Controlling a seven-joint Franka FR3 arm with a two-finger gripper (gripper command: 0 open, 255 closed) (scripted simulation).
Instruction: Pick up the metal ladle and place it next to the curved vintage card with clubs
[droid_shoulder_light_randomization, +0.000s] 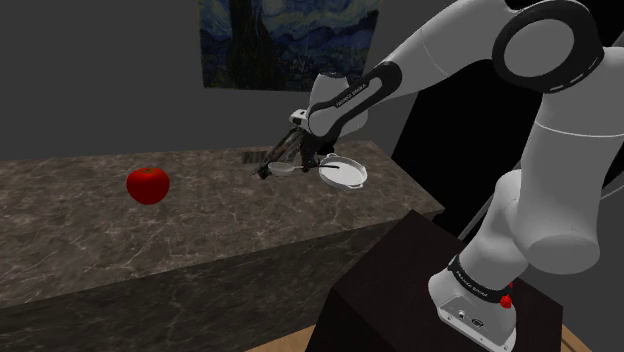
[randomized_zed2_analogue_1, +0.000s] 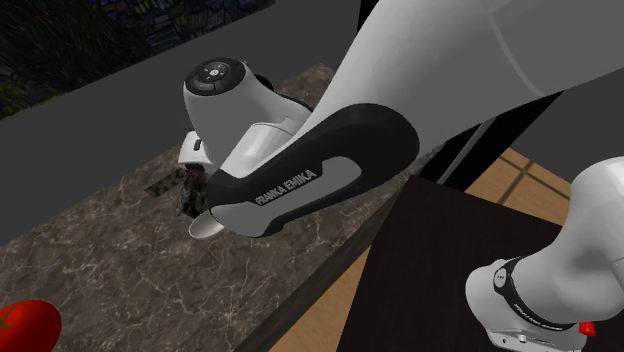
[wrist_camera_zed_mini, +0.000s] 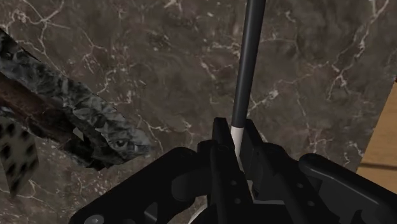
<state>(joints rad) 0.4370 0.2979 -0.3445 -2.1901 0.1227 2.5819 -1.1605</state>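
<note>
Wrist view showed the gripper (wrist_camera_zed_mini: 234, 132) closed down to a narrow gap on the ladle (wrist_camera_zed_mini: 245, 70), the two black fingers pinching its thin handle from either side. The handle was a straight round rod, white where the fingers clasped it and dark grey beyond. Its long axis ran directly away from the hand, out past the fingertips and level over the counter (wrist_camera_zed_mini: 159, 51). In the shoulder view the ladle's bowl (droid_shoulder_light_randomization: 343, 172), a shallow pale disc with a darker rim, sat at the opposite end, on the apple side of the hand. Whether it cleared the counter could not be told.

The card (wrist_camera_zed_mini: 89, 124) lay on the counter farther off to one side of the fingers, beyond a crumpled dark object. The card was pale, patterned with black clubs.

The counter was a long slab of dark brown marble laced with pale veins. A glossy red apple (droid_shoulder_light_randomization: 147, 185) rested on it well away from the hand, on the side far from the stand (droid_shoulder_light_randomization: 400, 280), a plain dark box. Behind the hand rose a flat grey wall (droid_shoulder_light_randomization: 100, 70) bearing a painting (droid_shoulder_light_randomization: 290, 40) of swirling blue night sky. Wood-plank floor (wrist_camera_zed_mini: 382, 146) showed past the counter's edge.
</note>
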